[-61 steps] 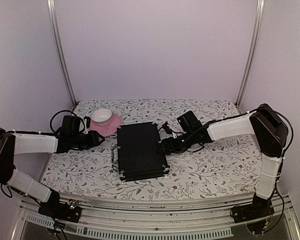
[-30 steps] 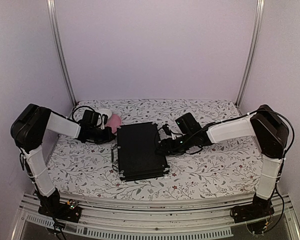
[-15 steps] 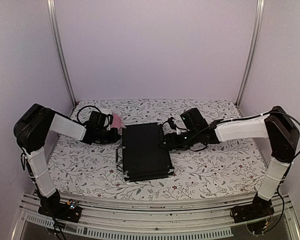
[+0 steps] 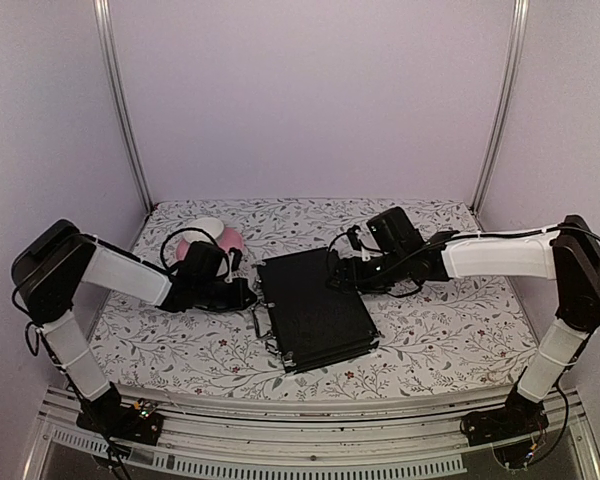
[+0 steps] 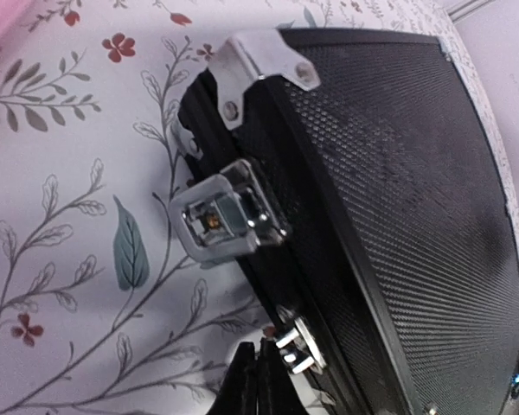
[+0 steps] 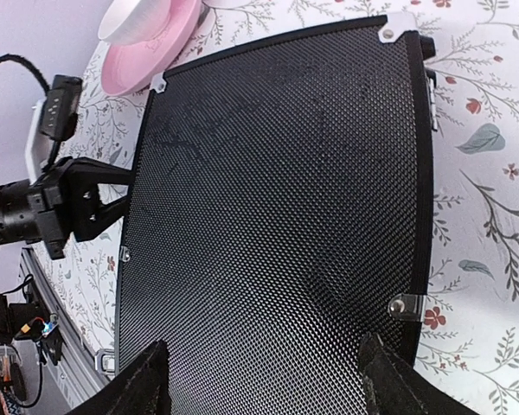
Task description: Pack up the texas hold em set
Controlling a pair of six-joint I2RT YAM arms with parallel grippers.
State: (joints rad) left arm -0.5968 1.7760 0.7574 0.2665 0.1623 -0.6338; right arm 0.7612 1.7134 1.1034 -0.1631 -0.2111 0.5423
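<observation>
Top external: black case (image 4: 315,312) is lying closed and skewed mid-worktop (image 4: 440,330), between left claw (image 4: 245,296) and right claw (image 4: 337,277).
Left wrist: left claw is pressing its fingers (image 5: 246,389) together just beside the case's silver latch (image 5: 229,216).
Right wrist: right claw is spreading wide over the case.

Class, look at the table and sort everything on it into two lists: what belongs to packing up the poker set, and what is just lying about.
Belongs to the job: black case, lid down, with its metal latch.
Just lying about: pink saucer; white cup on it.
</observation>
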